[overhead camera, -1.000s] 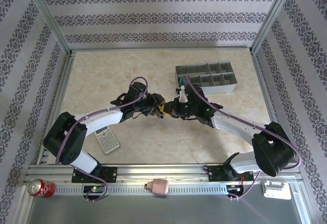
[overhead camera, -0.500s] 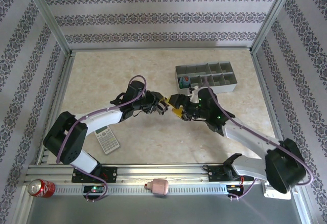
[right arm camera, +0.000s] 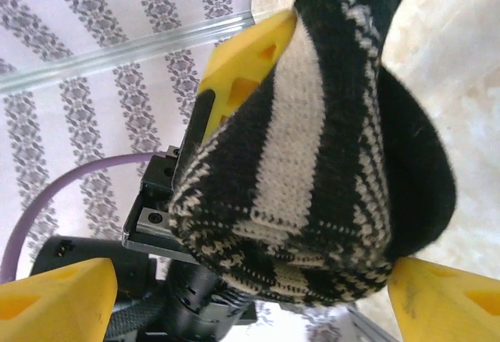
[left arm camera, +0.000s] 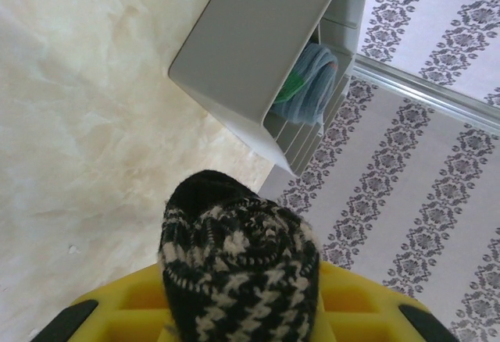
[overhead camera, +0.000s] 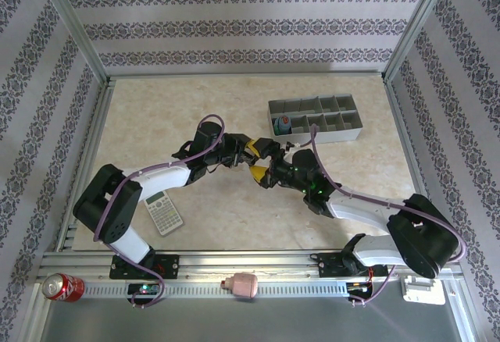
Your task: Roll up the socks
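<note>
- Left gripper (left arm camera: 241,312) is pinching the rolled striped sock (left arm camera: 238,252), bottom centre.
- Right gripper (right arm camera: 250,299) is standing spread, flanking it.
- Blue sock (left arm camera: 308,84) is sitting in the tray (left arm camera: 250,37), top.

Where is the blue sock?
The blue sock sits in the near-left corner compartment of the grey tray, right of centre in the top view.

Bare tabletop (overhead camera: 156,115) at far left — divided tray (overhead camera: 344,133) blocks far right, calculator (overhead camera: 164,211) near left
</note>
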Controlling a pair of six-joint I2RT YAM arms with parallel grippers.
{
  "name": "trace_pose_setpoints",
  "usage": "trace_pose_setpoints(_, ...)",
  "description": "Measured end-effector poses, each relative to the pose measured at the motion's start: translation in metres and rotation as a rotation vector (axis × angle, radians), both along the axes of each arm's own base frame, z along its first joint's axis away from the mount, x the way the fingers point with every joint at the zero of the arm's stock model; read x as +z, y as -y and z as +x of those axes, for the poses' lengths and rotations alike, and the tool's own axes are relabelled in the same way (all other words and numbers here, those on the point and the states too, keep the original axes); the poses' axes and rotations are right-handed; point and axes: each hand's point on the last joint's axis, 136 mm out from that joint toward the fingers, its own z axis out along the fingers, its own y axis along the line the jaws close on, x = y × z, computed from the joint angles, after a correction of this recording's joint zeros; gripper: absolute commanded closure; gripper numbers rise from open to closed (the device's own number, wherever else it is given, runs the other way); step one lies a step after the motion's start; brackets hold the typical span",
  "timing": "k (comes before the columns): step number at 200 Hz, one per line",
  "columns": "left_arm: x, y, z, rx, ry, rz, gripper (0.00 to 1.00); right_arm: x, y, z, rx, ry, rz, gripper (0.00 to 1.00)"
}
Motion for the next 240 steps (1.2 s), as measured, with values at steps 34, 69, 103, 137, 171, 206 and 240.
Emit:
trace_pose_setpoints(34, -0.001, 0.0, 0.006, 0.024, 0.005, -0.014, 1.0, 0.01, -0.008, -0.001, -0.024, -0.04, 0.065, 0.11)
trace_pose_setpoints(69, 0.005, 0.002, 0.008, 0.025, 0.017, -0.025, 1.0, 0.006, -0.002, 0.011, -0.073, -0.073, 0.078, 0.16)
trace_pose_setpoints(103, 0.005, 0.002, 0.008, 0.024, 0.018, -0.026, 1.0, -0.004, 0.009, 0.027, -0.115, -0.107, 0.07, 0.26)
trace_pose_setpoints(137, 0.008, 0.001, 0.009, 0.026, 0.023, -0.03, 1.0, -0.006, 0.008, 0.027, -0.093, -0.123, 0.064, 0.31)
trace_pose_setpoints(171, 0.011, 0.0, 0.008, 0.017, 0.026, -0.037, 1.0, -0.008, 0.006, 0.027, -0.063, -0.13, 0.037, 0.37)
trace_pose_setpoints(206, 0.007, -0.001, 0.005, 0.003, 0.012, -0.021, 1.0, -0.013, 0.007, 0.025, -0.028, -0.135, -0.022, 0.44)
trace_pose_setpoints(240, 0.004, -0.001, 0.002, -0.011, 0.007, -0.007, 1.0, -0.015, 0.009, 0.023, -0.001, -0.128, -0.066, 0.48)
